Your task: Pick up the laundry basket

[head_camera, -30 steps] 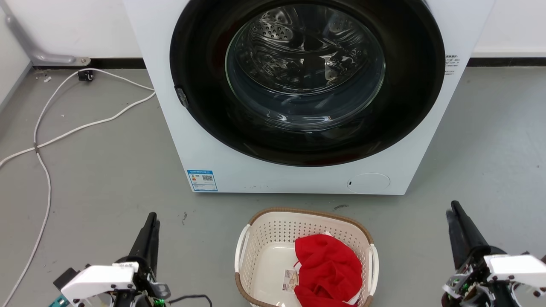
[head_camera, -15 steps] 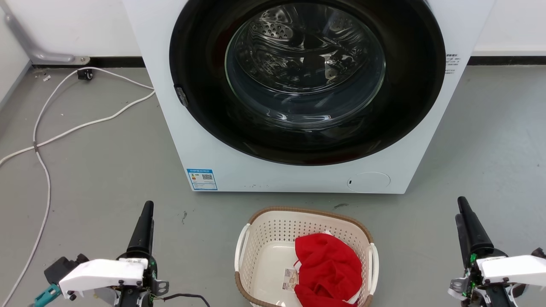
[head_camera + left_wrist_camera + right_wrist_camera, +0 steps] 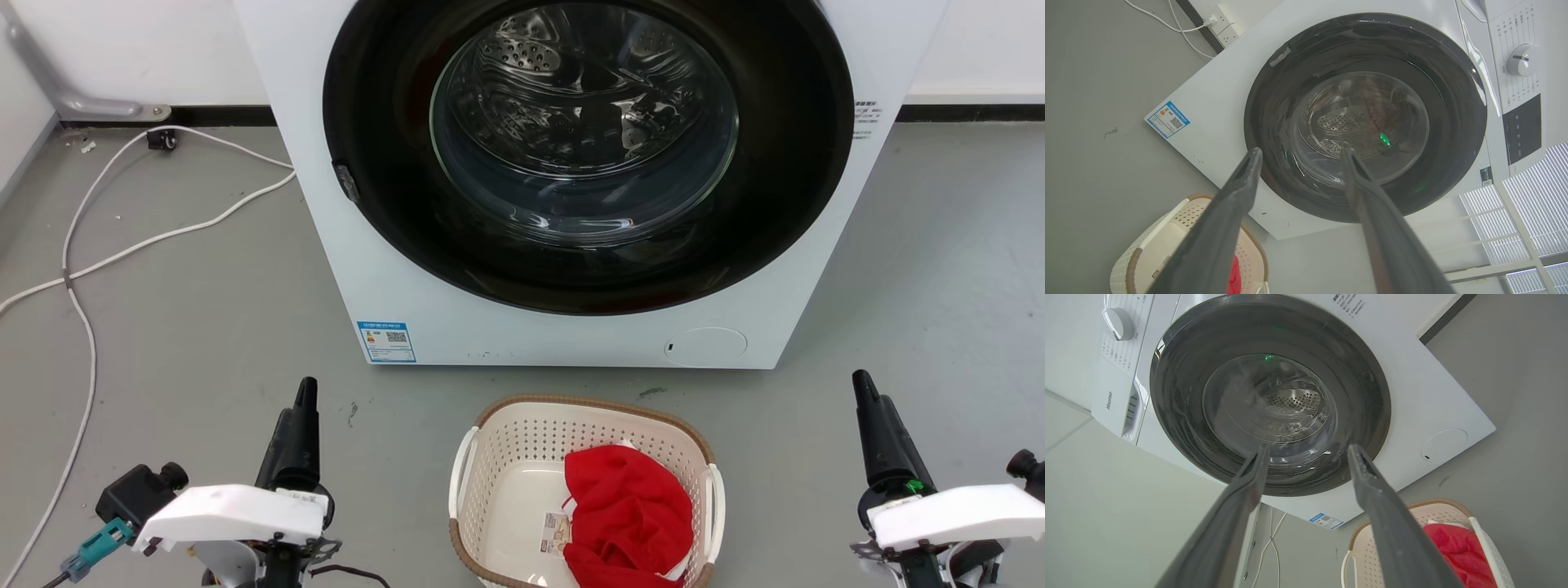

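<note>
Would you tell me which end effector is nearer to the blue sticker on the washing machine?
Left. The left end effector sits just below the sticker; the right end effector is far to its right.

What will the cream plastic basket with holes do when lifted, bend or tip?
The cream-white perforated plastic laundry basket probably feels stiff and light: moulded holed walls. The red cloth heaped at one side might tilt it.

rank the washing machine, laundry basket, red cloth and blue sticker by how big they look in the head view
1. washing machine, by far the largest
2. laundry basket, though the bottom edge cuts it off
3. red cloth, lying inside the basket
4. blue sticker on the machine's front, the smallest
</note>
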